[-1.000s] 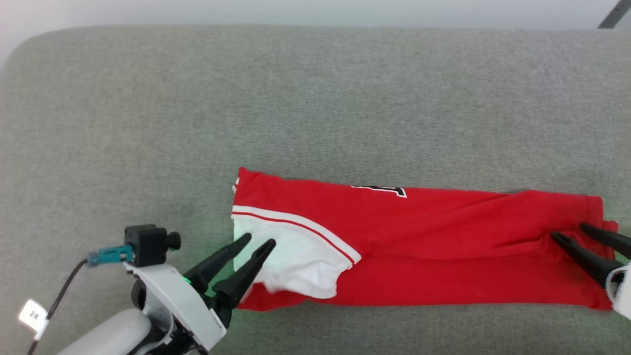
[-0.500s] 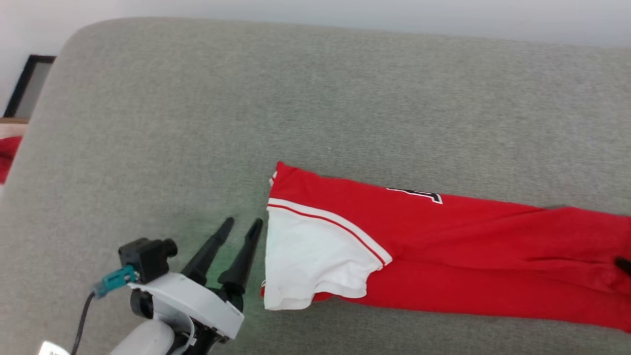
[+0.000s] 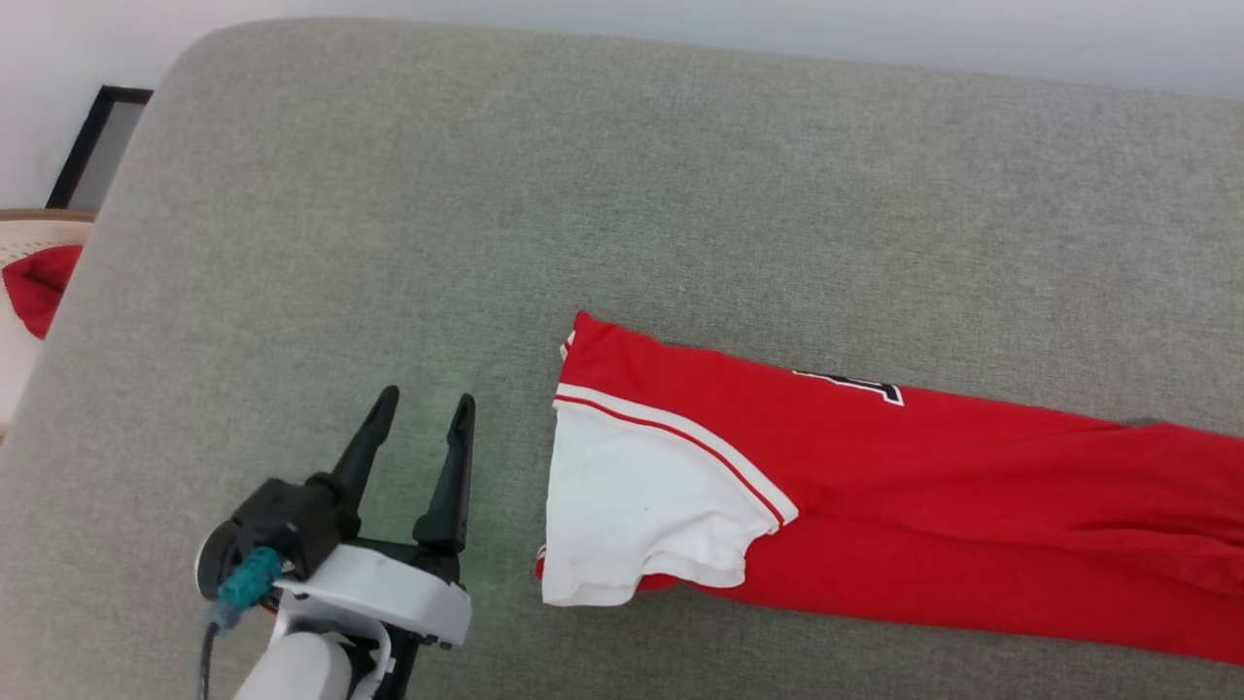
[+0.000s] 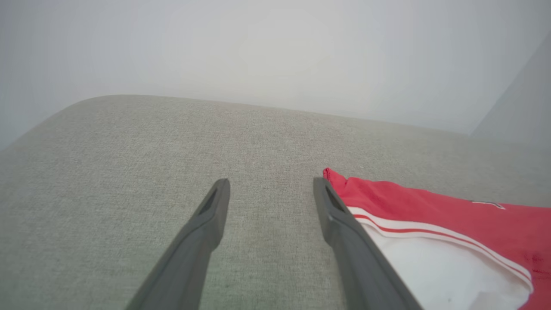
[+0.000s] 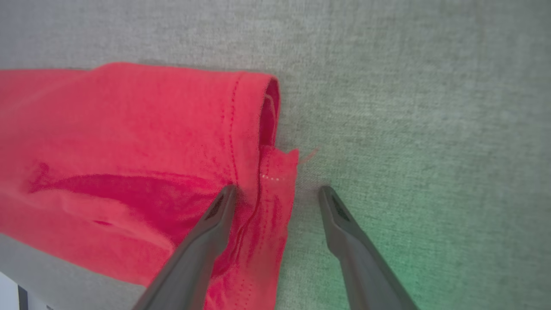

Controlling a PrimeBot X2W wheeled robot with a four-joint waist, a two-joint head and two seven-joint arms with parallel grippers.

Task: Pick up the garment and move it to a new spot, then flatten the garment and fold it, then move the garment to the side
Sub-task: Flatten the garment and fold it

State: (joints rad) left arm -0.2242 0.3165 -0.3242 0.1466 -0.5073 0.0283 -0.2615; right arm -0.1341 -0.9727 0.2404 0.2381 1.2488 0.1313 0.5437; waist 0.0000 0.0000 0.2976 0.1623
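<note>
Gripping: left gripper [image 3: 428, 399] and right gripper [image 5: 277, 189] jaws apart, right astride hem [image 5: 254, 112].
Risk: finger [image 5: 202, 241] snagging hem, dragging garment [image 3: 923, 486] fold open.

My left gripper [image 3: 428, 394]: two long dark fingers.
My wrist [image 3: 379, 595]: white shell.
My camera [image 3: 287, 520]: small black box.
My plug [image 3: 243, 588]: teal, dark cable.
My right gripper [image 5: 277, 187]: dark grey fingers.

Looks like a bare test room or lab rather than a home: one wide table [image 3: 292, 243] wrapped in grey woven fabric, corner rounded, a blank pale wall [image 3: 875, 24] right behind it, a black frame [image 3: 92, 146] off the left edge. Nothing settles it firmly.
</note>
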